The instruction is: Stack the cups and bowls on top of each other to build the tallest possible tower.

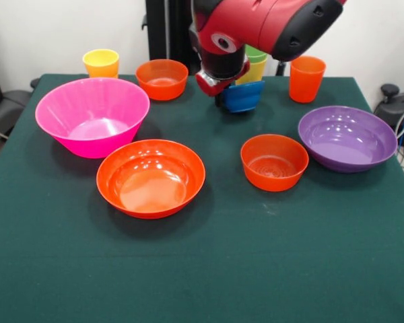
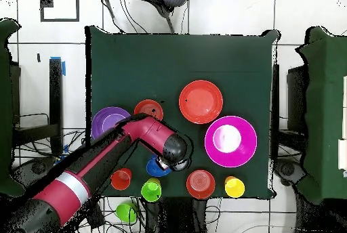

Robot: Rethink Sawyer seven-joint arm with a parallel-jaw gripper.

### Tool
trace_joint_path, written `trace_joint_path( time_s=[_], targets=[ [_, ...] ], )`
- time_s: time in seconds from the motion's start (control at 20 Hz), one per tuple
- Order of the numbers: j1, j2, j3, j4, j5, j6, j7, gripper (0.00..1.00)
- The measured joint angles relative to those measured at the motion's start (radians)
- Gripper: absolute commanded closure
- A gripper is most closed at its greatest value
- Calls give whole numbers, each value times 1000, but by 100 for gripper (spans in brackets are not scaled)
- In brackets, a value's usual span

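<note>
Only the green cup stacked so far, in the second yellow cup, the rest loose on the green table (image 1: 202,269).

Worries first, going left to right. Could easily clip the big pink bowl (image 1: 92,116) or the far small orange bowl (image 1: 161,79) with a low sideways swing of the arm. Gripper (image 1: 222,93) clamped, by the look of it, on the rim of the small blue bowl (image 1: 244,97), held tilted near the far edge, just right of that far small orange bowl. Lifted clear or not, hard to say. Pinched by one edge only, so likely to swing, slip out or land crooked. Also parked right in front of the green cup (image 1: 256,54) and the second yellow cup (image 1: 254,70), so prone to knocking both over. Risky too, dropping blue anywhere before laying a wide base: recipe for a wobbly tower.

Counted, left to right:
- 4 cups: yellow cup (image 1: 101,63) far left, green plus second yellow half hidden behind the arm (nested), taller orange cup (image 1: 306,78).
- 6 bowls: pink, wide orange bowl (image 1: 151,177), far small orange, blue, near small orange bowl (image 1: 274,161), wide purple bowl (image 1: 347,138).
</note>
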Motion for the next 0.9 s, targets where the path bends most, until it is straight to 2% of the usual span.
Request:
trace_joint_path(
  time_s=[0.6, 0.9],
  targets=[
    [-2, 25, -28, -43, 2, -1, 0, 100],
    [-24, 25, -39, -61, 10, 0, 0, 100]
  ],
)
